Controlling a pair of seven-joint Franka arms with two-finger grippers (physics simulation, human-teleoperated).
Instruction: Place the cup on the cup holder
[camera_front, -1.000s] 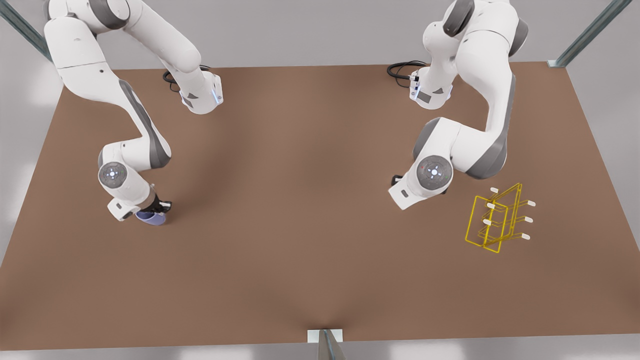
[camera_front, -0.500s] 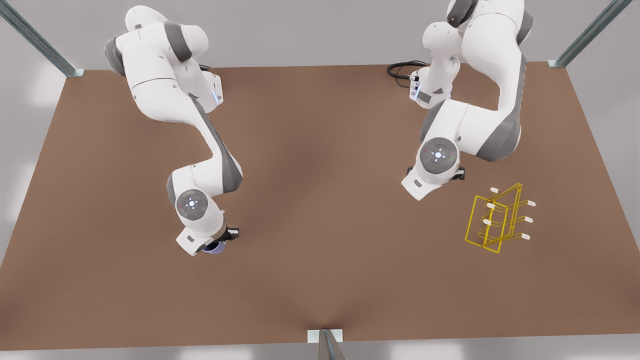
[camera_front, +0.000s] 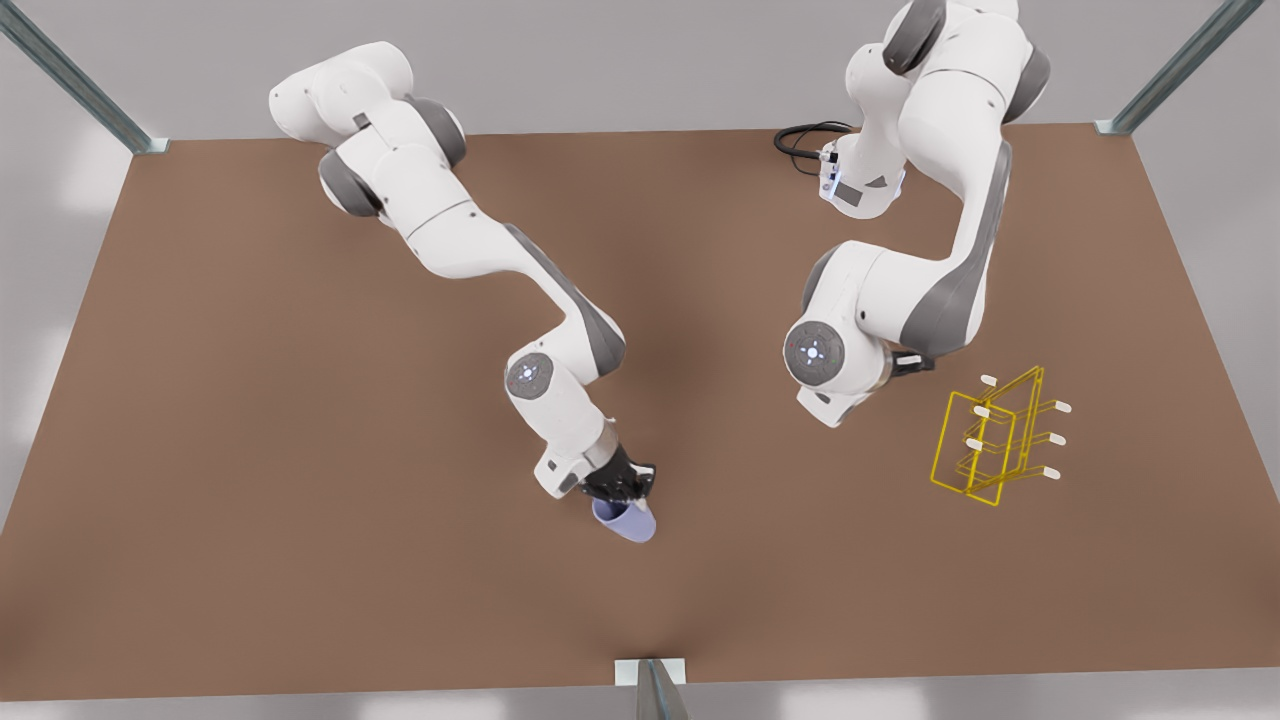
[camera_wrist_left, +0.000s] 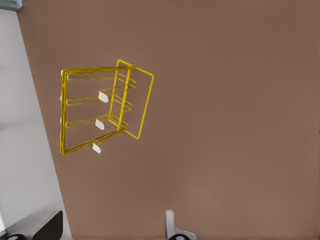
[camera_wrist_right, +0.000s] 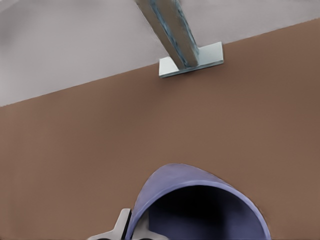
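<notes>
The lavender-blue cup hangs tilted just above the brown table near the front middle, with my right gripper shut on its rim. In the right wrist view the cup shows its dark open mouth close up, one finger against its wall. The yellow wire cup holder stands on the table at the front view's right, white-tipped pegs sticking out. My left gripper hovers beside the cup holder, open, nothing between its fingers. Its wrist sits to the left of the rack in the front view.
A metal post with a bracket stands at the table's front edge, just beyond the cup. Black cables lie by the far arm base. Bare tabletop separates cup and rack.
My right arm has swung the cup from the front view's left side to the front middle, tilting it. My left arm's wrist has shifted slightly beside the rack.
</notes>
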